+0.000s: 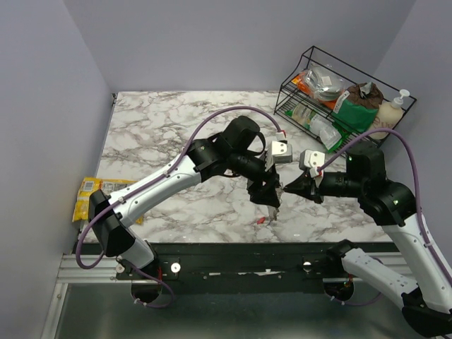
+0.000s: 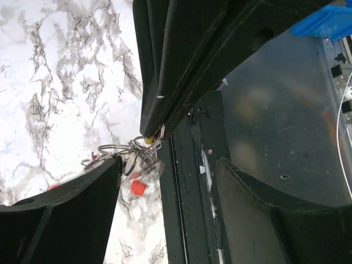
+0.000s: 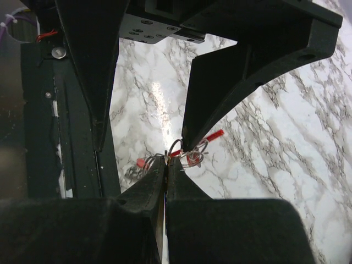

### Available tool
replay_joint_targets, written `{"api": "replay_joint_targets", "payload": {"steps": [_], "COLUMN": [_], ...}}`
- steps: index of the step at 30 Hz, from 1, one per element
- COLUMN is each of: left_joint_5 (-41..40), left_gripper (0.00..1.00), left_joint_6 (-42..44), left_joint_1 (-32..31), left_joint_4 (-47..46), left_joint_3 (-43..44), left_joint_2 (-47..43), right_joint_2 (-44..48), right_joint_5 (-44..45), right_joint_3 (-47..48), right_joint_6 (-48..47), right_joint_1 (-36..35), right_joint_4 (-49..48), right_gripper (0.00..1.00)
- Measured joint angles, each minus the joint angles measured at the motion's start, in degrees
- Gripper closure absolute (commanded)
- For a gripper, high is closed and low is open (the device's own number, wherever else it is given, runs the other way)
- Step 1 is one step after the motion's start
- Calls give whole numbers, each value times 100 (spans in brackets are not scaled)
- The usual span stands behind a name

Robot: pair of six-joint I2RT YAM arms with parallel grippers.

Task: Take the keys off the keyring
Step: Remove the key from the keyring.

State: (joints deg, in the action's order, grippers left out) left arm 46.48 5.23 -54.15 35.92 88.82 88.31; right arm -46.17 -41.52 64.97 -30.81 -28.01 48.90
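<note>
Pale lilac walls (image 1: 212, 42) box in a white marble tabletop (image 1: 155, 127), with a black wire rack (image 1: 283, 99) at back right.

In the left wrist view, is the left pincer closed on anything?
No, the left pincer is wide open, its two fingers far apart with nothing gripped between them.

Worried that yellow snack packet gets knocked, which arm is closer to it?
Left. The left arm runs right beside the yellow snack packet at the table's left edge; the right arm is across the table, near the wire rack.
</note>
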Motion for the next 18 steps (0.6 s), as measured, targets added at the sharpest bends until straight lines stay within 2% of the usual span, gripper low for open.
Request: {"api": "replay_joint_targets", "payload": {"steps": [9, 18], "left_joint_5": [61, -415], "left_gripper": [23, 22], "left_joint_6": [-11, -83], "left_joint_1": [-9, 120], "left_joint_4": [15, -72], "left_joint_3": [24, 22], "left_joint_2": [79, -48], "right_joint_2": [11, 96], "right_joint_5": [9, 74], "right_joint_3": [0, -96], "right_joint_6": [74, 83], "right_joint_1": [0, 0], "right_joint_4": [-129, -173], "right_gripper": [99, 99]}}
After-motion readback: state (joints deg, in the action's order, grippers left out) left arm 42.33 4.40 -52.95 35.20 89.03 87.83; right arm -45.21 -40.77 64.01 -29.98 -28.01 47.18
